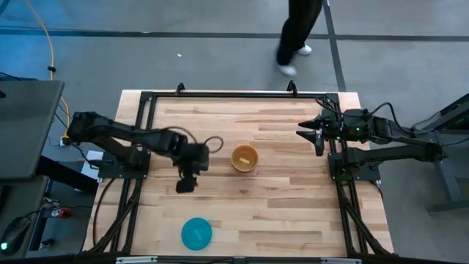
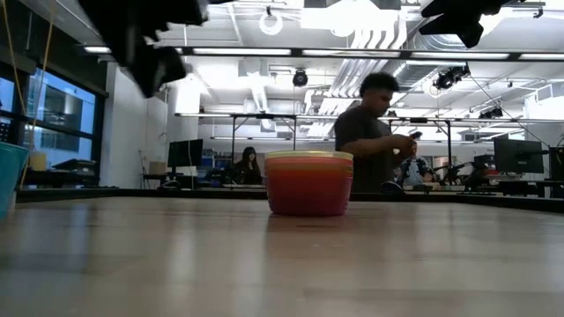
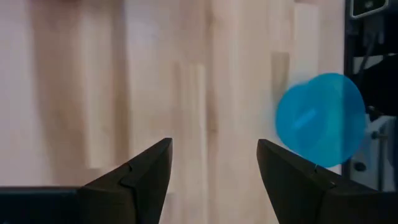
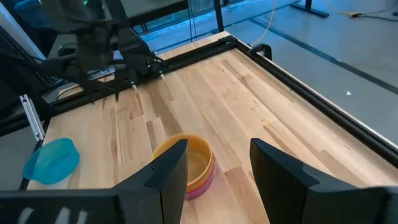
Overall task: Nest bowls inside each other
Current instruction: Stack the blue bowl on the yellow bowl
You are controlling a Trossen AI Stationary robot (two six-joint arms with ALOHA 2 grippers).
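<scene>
A stack of nested bowls stands on its base mid-table; a yellow bowl lies innermost on top, and the outermost bowl is pink-red with orange, yellow and green rims showing above it. No purple bowl can be made out. The blue bowl sits alone near the table's near edge, and also shows as the blue bowl and the blue bowl. My left gripper hovers open and empty between the stack and the blue bowl, left of the stack, fingers pointing down. My right gripper waits open at the table's right side.
Bare wooden tabletop lies around the stack and the blue bowl. A black frame rail runs along the table's edges. A person walks on the floor beyond the far edge, and people show in the room behind.
</scene>
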